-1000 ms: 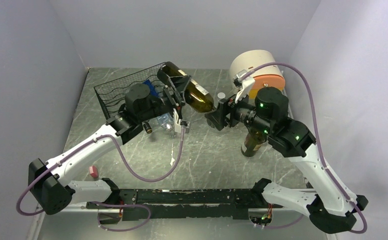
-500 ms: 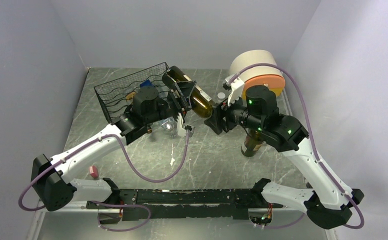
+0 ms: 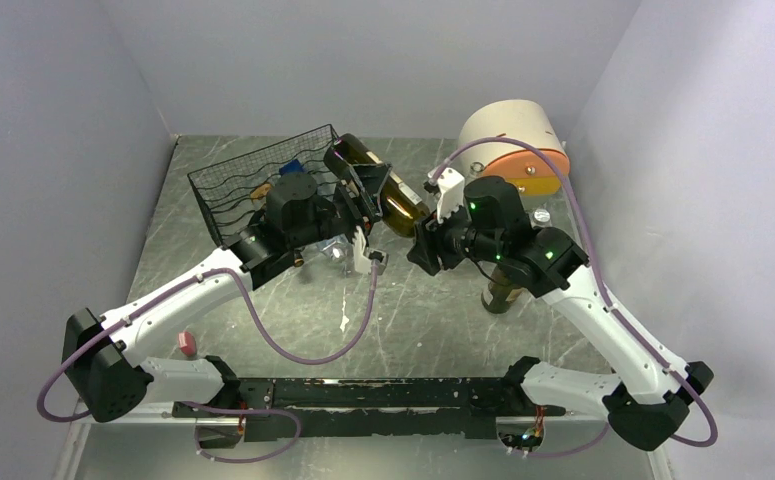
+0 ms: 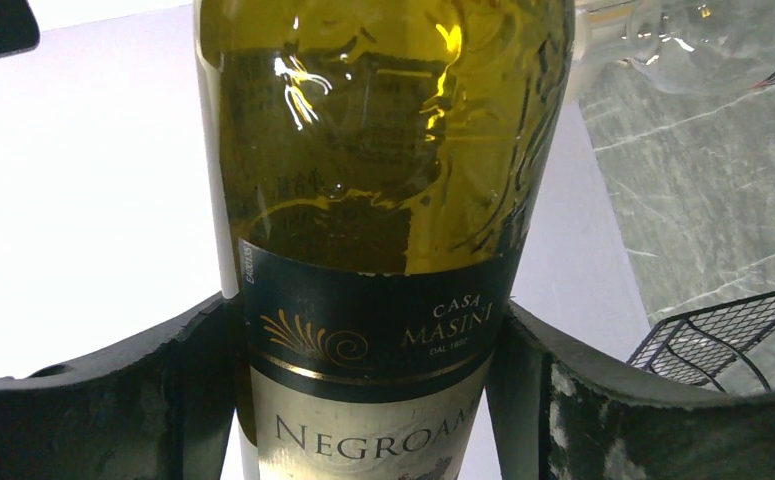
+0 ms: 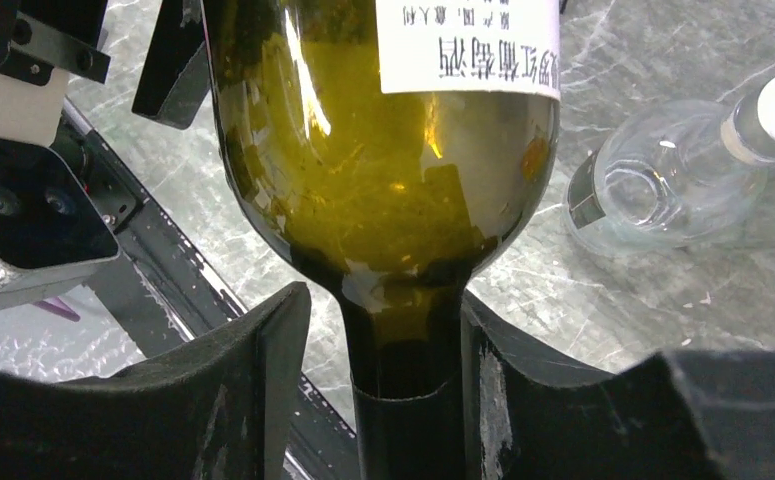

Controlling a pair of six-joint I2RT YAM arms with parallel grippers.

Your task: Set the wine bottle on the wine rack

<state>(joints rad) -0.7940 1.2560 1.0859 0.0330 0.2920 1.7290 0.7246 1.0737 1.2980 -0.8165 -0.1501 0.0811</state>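
Green-amber glass wine bottle (image 3: 401, 207), held aloft on a slant, base at the right end of the black wire wine rack (image 3: 243, 185), not yet cradled. Left pincer (image 4: 368, 400) clamped on the labelled body. Right pincer (image 5: 403, 390) set astride the neck; cannot tell whether gripping. Step in hand, by judgement: handing the bottle over from the left pincer to the right. Next move: left pincer letting go once the right one holds the neck.

Plain pale lavender walls (image 3: 363, 60) enclose a grey-green marbled tabletop (image 3: 413, 320) on three sides.
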